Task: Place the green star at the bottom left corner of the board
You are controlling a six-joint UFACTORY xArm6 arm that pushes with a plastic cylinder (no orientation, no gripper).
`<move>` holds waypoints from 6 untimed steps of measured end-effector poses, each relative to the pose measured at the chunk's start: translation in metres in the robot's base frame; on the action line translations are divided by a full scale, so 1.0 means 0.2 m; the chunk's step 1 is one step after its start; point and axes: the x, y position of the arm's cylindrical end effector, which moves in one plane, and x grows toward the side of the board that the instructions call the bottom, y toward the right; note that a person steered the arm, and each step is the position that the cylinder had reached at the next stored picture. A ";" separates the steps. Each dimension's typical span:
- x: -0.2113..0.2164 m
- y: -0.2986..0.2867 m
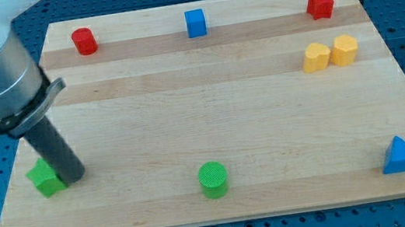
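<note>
The green star (pixel 43 179) lies near the board's left edge, toward the view's bottom left. My tip (pixel 72 178) rests on the board right against the star's right side, and the dark rod hides part of the star. The wooden board (pixel 187 115) fills most of the view; its bottom left corner is a short way below and left of the star.
A green cylinder (pixel 213 179) stands at bottom centre. A blue triangular block (pixel 401 155) is at bottom right. Two yellow blocks (pixel 317 58) (pixel 345 49) sit side by side at right. Along the top are a red cylinder (pixel 84 41), a blue cube (pixel 195 23) and a red star (pixel 320 4).
</note>
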 end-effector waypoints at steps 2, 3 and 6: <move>-0.24 -0.02; -0.27 -0.07; -0.11 -0.18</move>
